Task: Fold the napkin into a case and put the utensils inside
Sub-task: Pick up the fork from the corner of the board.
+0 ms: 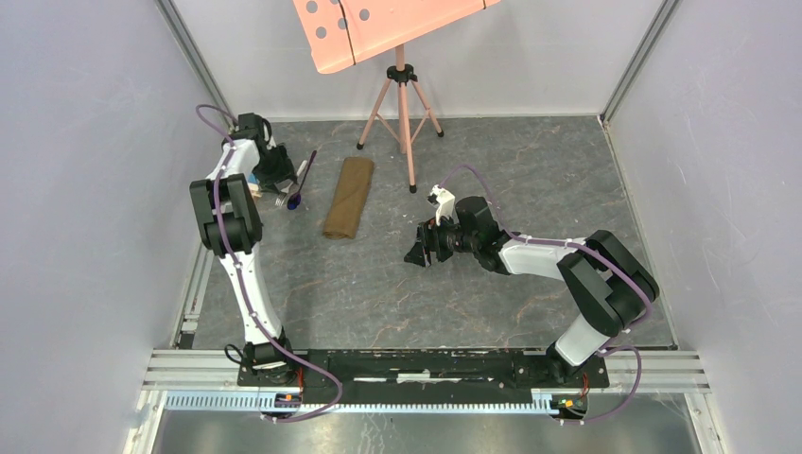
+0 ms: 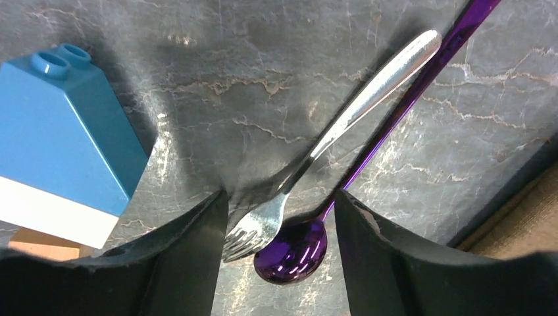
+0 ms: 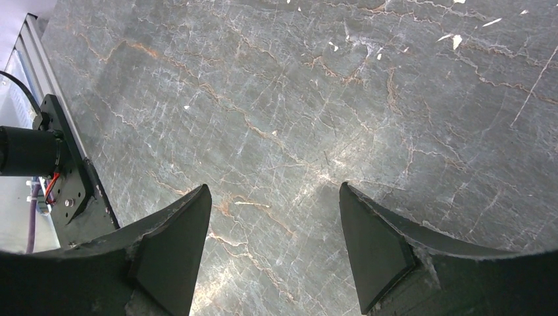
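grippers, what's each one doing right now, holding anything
Left gripper: open, straddling the fork and spoon, gripping neither.
Right gripper: open, empty.

Blue-and-white toy block [image 2: 62, 141] on dark marbled table [image 1: 473, 284], pink music stand [image 1: 390, 28] at far edge

Spoon [image 2: 395, 118] handle tip off-frame

The case [image 1: 349, 198] is plain olive-brown, no pattern at all. The fork [image 2: 342, 125] is silver, the spoon [image 2: 293, 250] shiny purple, handle too. The block [image 2: 66, 131] at 9 o'clock of them has a blue top, white band and tan underneath. The surface [image 3: 296, 99] is dark grey, marbled with pale rusty veins.
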